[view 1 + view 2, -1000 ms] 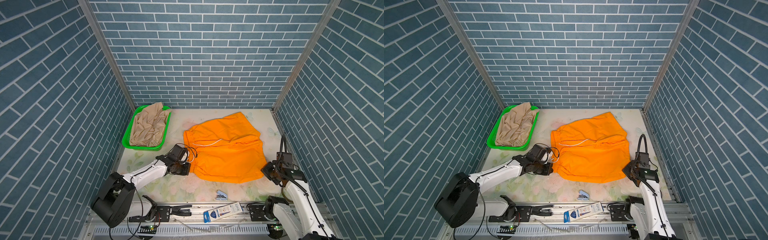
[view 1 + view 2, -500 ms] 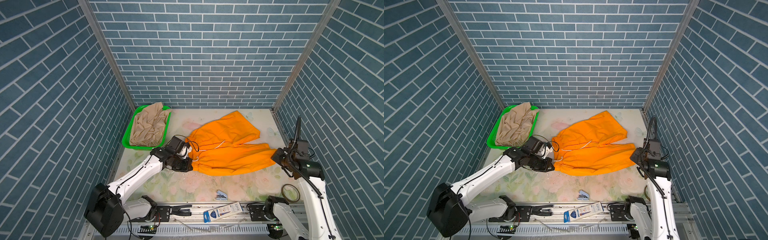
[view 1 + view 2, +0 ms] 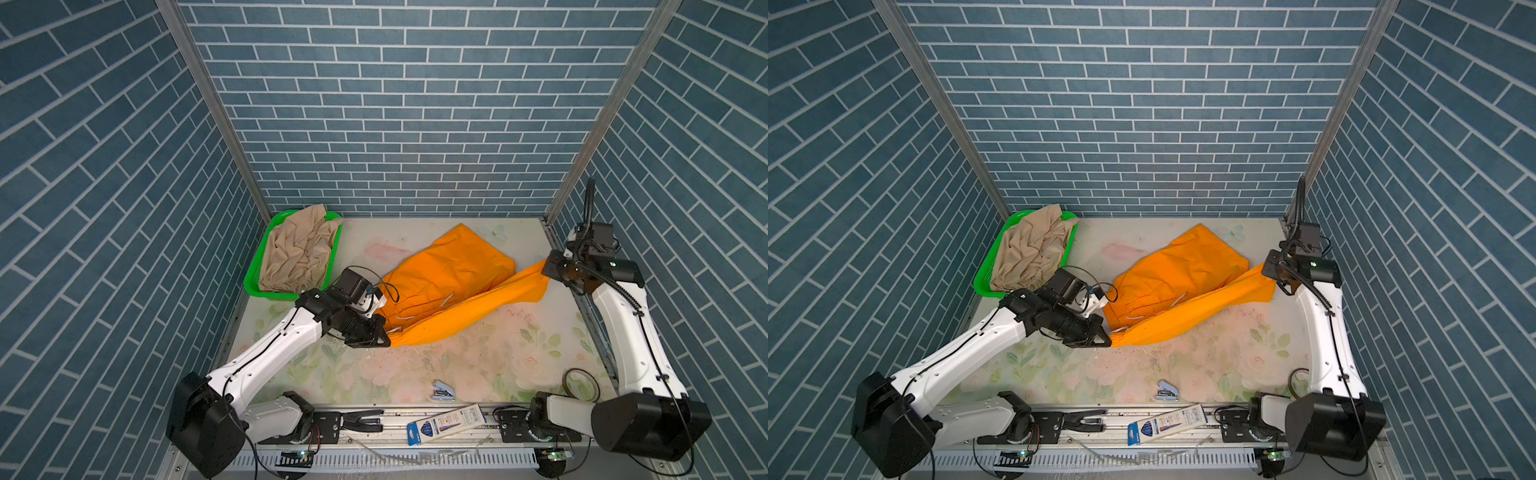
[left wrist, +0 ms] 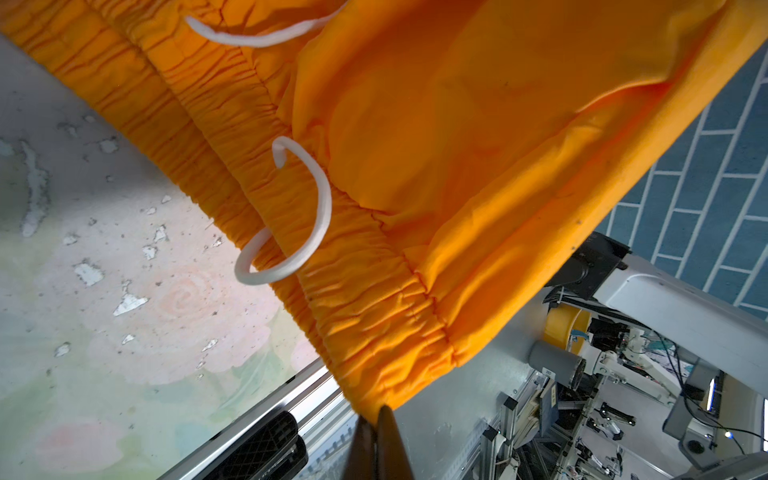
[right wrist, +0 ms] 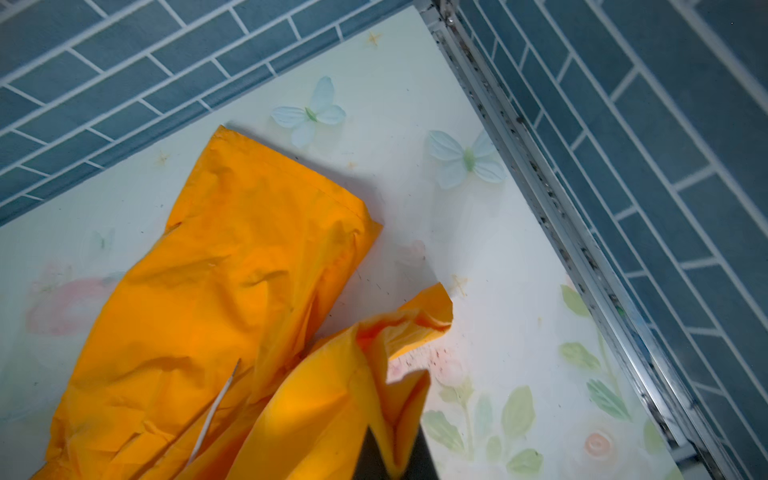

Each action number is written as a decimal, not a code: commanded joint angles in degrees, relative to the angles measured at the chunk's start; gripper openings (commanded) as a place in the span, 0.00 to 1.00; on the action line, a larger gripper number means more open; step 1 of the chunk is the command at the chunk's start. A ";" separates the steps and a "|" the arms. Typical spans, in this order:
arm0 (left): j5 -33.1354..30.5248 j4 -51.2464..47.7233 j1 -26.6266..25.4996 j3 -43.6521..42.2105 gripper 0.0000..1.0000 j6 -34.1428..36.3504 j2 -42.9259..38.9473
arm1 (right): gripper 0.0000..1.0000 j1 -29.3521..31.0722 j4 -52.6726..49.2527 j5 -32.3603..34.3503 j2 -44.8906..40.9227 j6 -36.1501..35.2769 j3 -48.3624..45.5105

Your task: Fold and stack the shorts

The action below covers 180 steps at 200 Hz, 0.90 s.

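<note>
In both top views, the orange shorts lie on the floral counter, right of centre. Their near edge is lifted and stretched as a long band, slanting from the lower left up to the right. The left end effector pinches the lower left end, and the right end effector pinches the upper right end. Both are closed tight on cloth. The rest of the orange shorts rests flat, above this band in the frame, toward the back wall. The coming fold likely carries the held edge that way, both arms moving together. The beige shorts sit crumpled in a green basket at the upper left, nearer the left arm.

In the left wrist view, the left end effector at the bottom edge grips a corner of the gathered waistband. A white drawstring loops at the centre. The cloth fans upward across the frame.

In the right wrist view, the right end effector at the bottom edge clamps a hem fold. The flat part spreads toward the upper left.
</note>
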 commanded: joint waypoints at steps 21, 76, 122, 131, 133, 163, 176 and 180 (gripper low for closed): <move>4.13 -1.43 4.68 2.57 0.00 -0.70 3.90 | 0.00 -0.28 8.03 -3.88 13.41 -5.14 12.63; 5.87 -0.88 8.93 4.25 0.00 1.56 8.52 | 0.00 2.74 7.10 -5.52 30.23 -8.42 30.06; 6.23 -0.47 12.34 2.74 0.00 2.68 10.44 | 0.00 6.11 2.72 -5.52 44.37 -10.21 47.15; 6.22 -0.27 13.05 2.34 0.00 3.02 10.75 | 0.00 6.50 1.06 -5.52 47.52 -10.63 51.24; 6.16 -0.27 13.17 2.33 0.00 3.14 10.88 | 0.00 6.55 0.65 -5.52 48.21 -10.65 52.13; 5.66 -0.04 14.36 2.48 0.00 5.69 13.42 | 0.00 7.39 -2.26 -5.27 56.59 -10.43 61.47; 5.32 0.62 14.51 2.92 0.00 6.27 14.40 | 0.00 7.66 -1.02 -5.16 57.64 -10.01 61.49; 5.37 0.84 14.53 3.09 0.00 6.48 14.77 | 0.00 7.68 -0.61 -5.21 57.88 -9.84 61.50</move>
